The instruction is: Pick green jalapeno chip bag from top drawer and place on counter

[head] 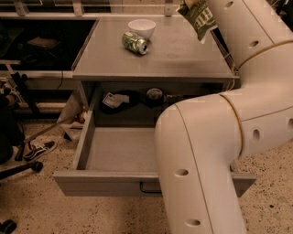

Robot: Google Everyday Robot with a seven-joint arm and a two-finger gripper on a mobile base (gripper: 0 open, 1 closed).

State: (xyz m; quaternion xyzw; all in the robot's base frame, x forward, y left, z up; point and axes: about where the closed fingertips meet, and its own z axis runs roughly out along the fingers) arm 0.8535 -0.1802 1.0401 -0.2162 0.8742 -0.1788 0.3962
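Note:
The green jalapeno chip bag hangs in the air above the right rear part of the counter. My gripper is just outside the top edge of the view, shut on the bag's upper end. The top drawer stands pulled open below the counter, with its black handle at the front. The part of its floor that shows is bare. My white arm covers the drawer's right side.
A green-and-white soda can lies on its side on the counter next to a white bowl. Small items sit in the dark recess behind the drawer. A shoe and chair wheels are on the floor at left.

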